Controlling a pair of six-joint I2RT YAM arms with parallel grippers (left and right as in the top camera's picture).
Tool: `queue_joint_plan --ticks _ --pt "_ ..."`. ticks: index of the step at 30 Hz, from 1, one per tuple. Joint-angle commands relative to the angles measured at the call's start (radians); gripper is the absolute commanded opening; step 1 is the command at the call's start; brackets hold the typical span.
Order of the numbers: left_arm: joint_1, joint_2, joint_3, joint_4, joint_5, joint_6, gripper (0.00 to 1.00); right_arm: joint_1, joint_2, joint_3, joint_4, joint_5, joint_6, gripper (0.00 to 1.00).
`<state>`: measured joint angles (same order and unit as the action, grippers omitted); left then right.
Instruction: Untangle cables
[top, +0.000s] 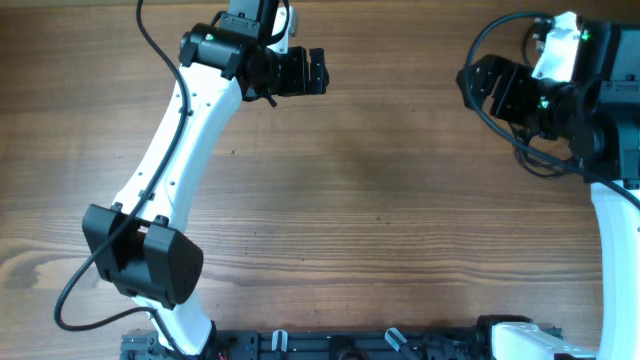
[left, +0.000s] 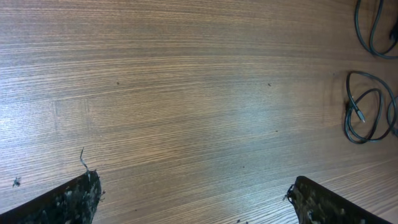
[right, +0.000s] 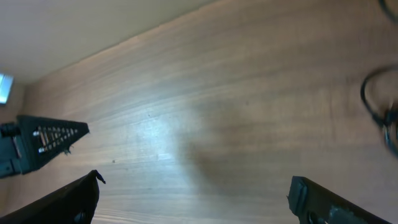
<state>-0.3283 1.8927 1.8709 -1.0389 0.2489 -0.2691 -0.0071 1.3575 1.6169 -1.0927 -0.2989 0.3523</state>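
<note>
Two cables show in the left wrist view as separate thin black loops on the wood. One loop (left: 365, 115) with a small plug end lies at the right edge, and another (left: 375, 28) is cut off by the top right corner. The right wrist view shows a blurred black cable loop (right: 380, 115) at its right edge. Black cables show in the overhead view. My left gripper (top: 316, 71) (left: 193, 186) is open over bare wood, well left of the loops. My right gripper (top: 478, 85) (right: 194, 182) is open too, with nothing between its fingers.
The wooden table (top: 380, 210) fills the overhead view, with both arm bases on a black rail (top: 340, 345) at the front. Thick black wires (top: 535, 155) hang by the right arm. The table's far edge (right: 118, 43) and a black pointed part (right: 46, 140) show in the right wrist view.
</note>
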Motion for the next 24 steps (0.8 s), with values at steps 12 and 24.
queue_joint_plan --ticks 12,24 --pt "-0.002 0.006 -0.006 0.003 -0.003 -0.008 1.0 0.004 -0.01 -0.008 0.018 0.132 0.092 1.0" --pt "-0.002 0.006 -0.006 0.003 -0.003 -0.008 1.0 0.037 -0.33 -0.445 0.461 0.195 -0.064 1.0"
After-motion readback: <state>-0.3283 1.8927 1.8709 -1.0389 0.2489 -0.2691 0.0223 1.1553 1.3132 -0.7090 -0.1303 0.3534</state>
